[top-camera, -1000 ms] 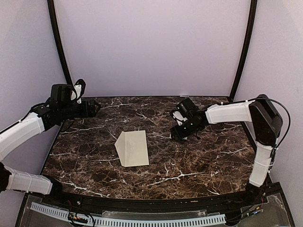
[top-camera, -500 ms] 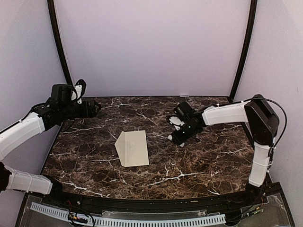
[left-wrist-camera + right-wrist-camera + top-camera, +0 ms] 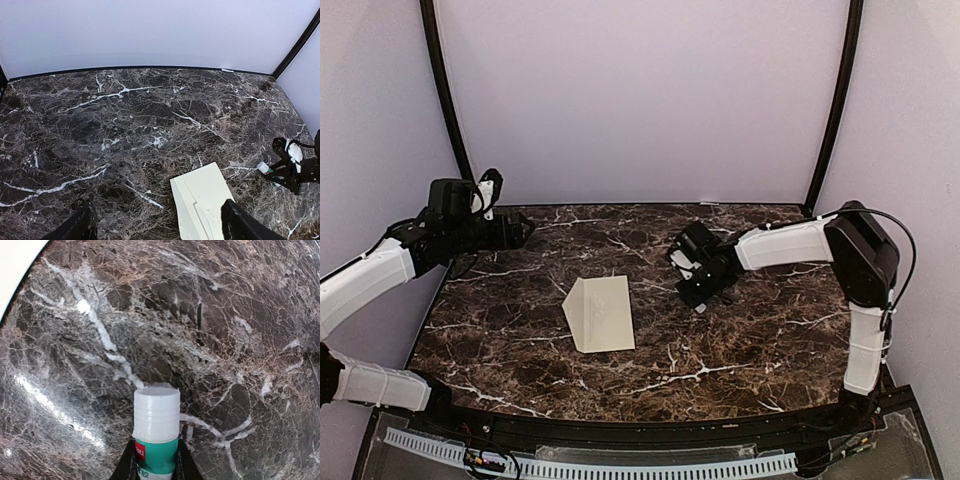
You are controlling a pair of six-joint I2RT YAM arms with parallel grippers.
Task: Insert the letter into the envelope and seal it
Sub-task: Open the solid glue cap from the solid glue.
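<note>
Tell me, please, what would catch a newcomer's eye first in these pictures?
The cream envelope lying flat mid-table stands out against the dark marble table. To its right, the right gripper is closed on a glue stick with a white cap and a green body. The left gripper hangs open over the far left corner.

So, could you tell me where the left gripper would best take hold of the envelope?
Probably by the pointed flap of the envelope, with the open left gripper coming in low from the left. The body lies flat on the table and offers no edge to pinch. The flap juts toward that arm and may be slightly lifted.
</note>
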